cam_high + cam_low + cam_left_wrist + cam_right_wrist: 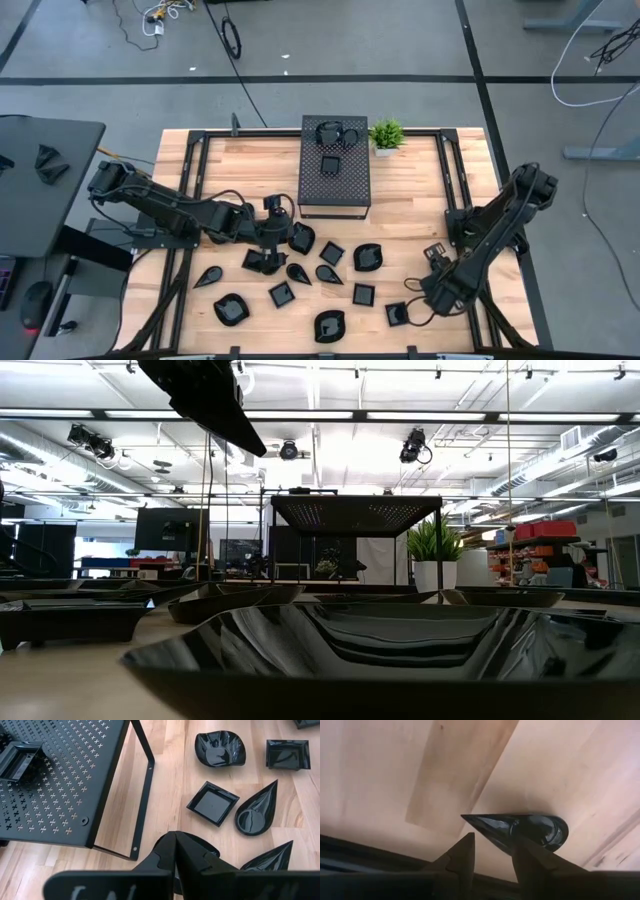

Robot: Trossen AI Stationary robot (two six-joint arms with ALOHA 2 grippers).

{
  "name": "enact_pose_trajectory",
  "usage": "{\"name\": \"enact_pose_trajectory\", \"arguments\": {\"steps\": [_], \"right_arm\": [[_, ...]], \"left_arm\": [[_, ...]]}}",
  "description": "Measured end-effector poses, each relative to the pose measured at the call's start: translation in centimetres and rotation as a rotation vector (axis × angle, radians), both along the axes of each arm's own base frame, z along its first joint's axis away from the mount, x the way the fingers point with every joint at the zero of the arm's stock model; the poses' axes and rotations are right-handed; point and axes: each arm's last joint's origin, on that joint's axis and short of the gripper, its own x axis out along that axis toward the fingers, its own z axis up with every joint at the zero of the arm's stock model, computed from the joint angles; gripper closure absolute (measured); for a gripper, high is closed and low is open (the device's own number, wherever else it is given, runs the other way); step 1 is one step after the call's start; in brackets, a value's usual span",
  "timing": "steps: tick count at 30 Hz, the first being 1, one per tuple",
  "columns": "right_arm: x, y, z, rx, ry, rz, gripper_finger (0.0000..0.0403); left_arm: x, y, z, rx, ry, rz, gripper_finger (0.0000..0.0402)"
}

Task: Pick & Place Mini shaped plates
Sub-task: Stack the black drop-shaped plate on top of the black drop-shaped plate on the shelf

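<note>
Several glossy black mini plates, square, teardrop and rounded, lie flat on the wooden table's near half. My left gripper (283,240) (175,836) is shut, pointing down well above a rounded plate (202,849) (301,238) just off the box's near-left corner. My right gripper (444,273) (495,842) is open, with a finger on either side of a teardrop plate (530,827) (398,314) near the table's near-right corner. Another square plate (329,164) (17,760) sits on the box top. My left gripper has its shut fingertips (170,842) well above the rounded plate (192,842). The fingers neither touch nor pinch it. My right gripper straddles the teardrop plate's pointed half (485,827); I cannot tell whether a finger touches it.
The black perforated box (335,180) (60,780) stands on thin legs at the table's far middle, with a small green potted plant (386,135) (430,555) beside it on the right. A black frame (200,190) runs along both table sides. Bare wood lies right of the box.
</note>
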Motion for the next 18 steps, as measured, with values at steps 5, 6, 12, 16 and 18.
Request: {"name": "enact_pose_trajectory", "arguments": {"steps": [5,6,12,16,18], "right_arm": [[0.1,0.2,-1.0,-0.035,0.033,0.026,0.0286],[0.1,0.2,-1.1,-0.040,0.039,0.033,0.0290],[0.2,0.4,-1.8,-0.069,0.064,0.054,0.0316],[-0.1,0.5,-1.9,-0.087,0.048,0.065,0.0339],[-0.2,0.6,-1.9,-0.092,0.046,0.065,0.0355]], "left_arm": [[0.0,0.0,0.0,-0.002,0.001,-0.002,0.0388],[0.0,0.0,0.0,-0.002,0.001,-0.002,0.0388],[0.0,0.0,0.0,-0.002,0.001,-0.003,0.0388],[0.0,0.0,0.0,-0.002,0.001,-0.003,0.0388],[0.0,0.0,0.0,-0.002,0.001,-0.003,0.0388]]}}
